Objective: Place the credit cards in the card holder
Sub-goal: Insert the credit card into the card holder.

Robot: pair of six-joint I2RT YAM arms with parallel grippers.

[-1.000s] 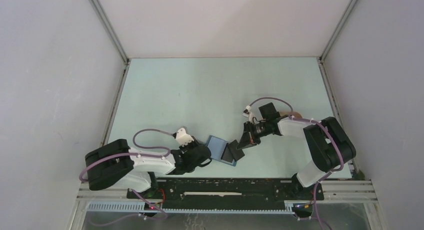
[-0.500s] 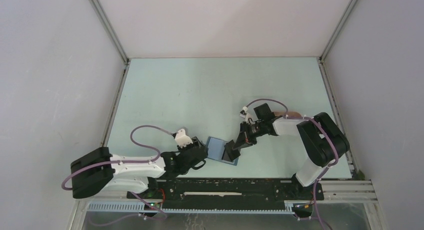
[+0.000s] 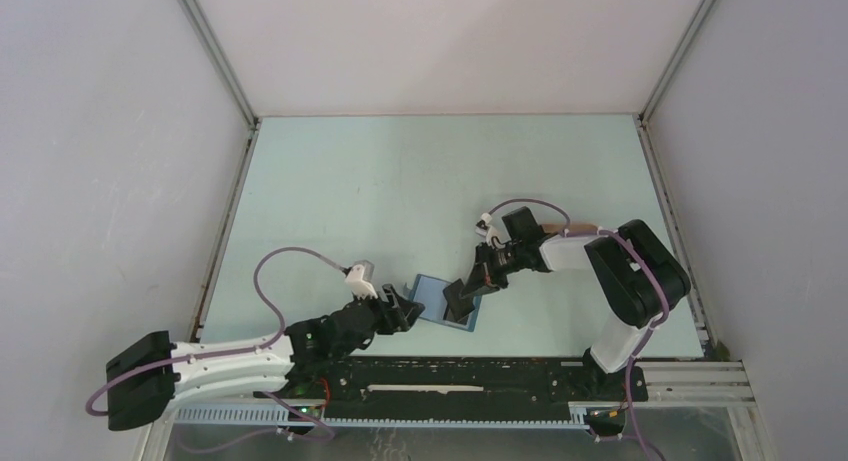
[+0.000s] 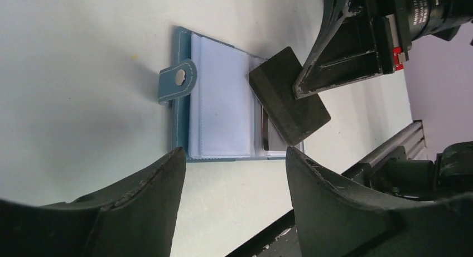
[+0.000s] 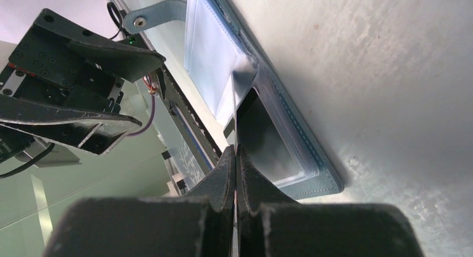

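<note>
**Holder may slide**

Your right hand (image 5: pixel 235 156) is clenched on a dark card (image 4: pixel 289 95), tilted over the open card holder (image 4: pixel 220 109) lying on the surface (image 4: pixel 83 56). Your left hand (image 3: pixel 395 309) gapes, pinning nothing. If the card snags, it could shove the holder away.

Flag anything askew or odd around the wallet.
The dark card pinched in the right gripper hangs skewed over the open card holder, its edges at an angle to the sleeve pockets. Nothing looks spilled or damaged.
</note>
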